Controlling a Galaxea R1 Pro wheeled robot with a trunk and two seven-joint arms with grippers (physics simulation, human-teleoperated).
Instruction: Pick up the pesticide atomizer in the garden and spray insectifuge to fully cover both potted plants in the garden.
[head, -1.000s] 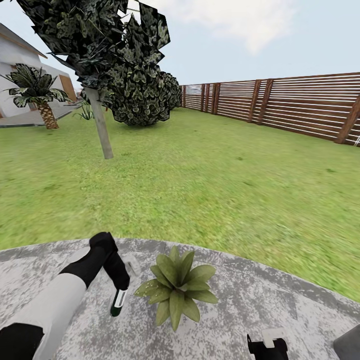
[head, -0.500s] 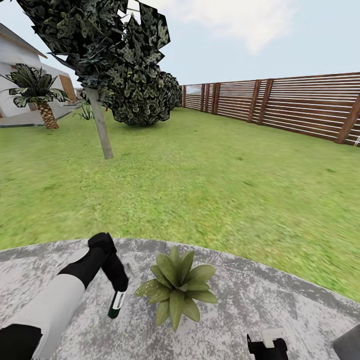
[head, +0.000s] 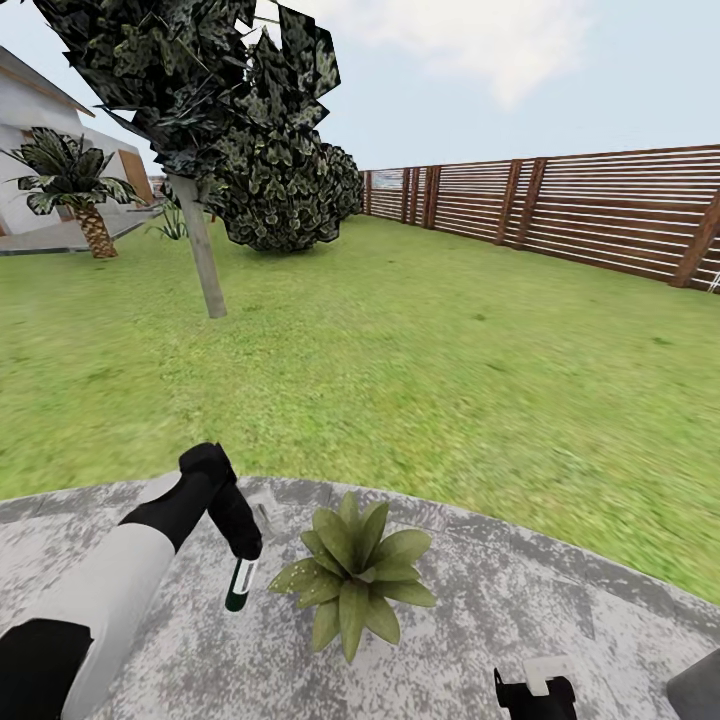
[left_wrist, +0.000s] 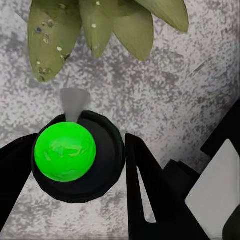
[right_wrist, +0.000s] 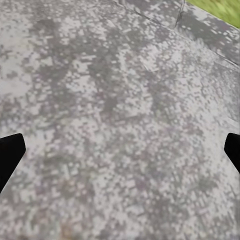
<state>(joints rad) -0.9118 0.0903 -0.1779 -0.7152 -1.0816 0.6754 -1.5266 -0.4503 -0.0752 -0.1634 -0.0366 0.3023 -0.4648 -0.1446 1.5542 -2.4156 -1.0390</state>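
My left gripper (head: 243, 560) is clamped on the pesticide atomizer (head: 239, 584), bottle hanging upright just left of the potted plant (head: 352, 572) on the grey patio (head: 560, 610), so I judge spray lands on its leaves. My right gripper (head: 535, 690) idles near, fingers spread wide over bare paving.

Pesticide atomizer (head: 238, 584): blackish-green body with a pale band; bright glossy green cap. Left gripper (head: 243, 545): black, on a white-and-black arm. Potted plant (head: 353, 573): olive-green leaves, pale-speckled. Patio (head: 520, 610): mottled grey and white. Lawn (head: 420, 370): green. Fence (head: 600, 210): brown horizontal slats. Right gripper (right_wrist: 120, 150): black fingertips.
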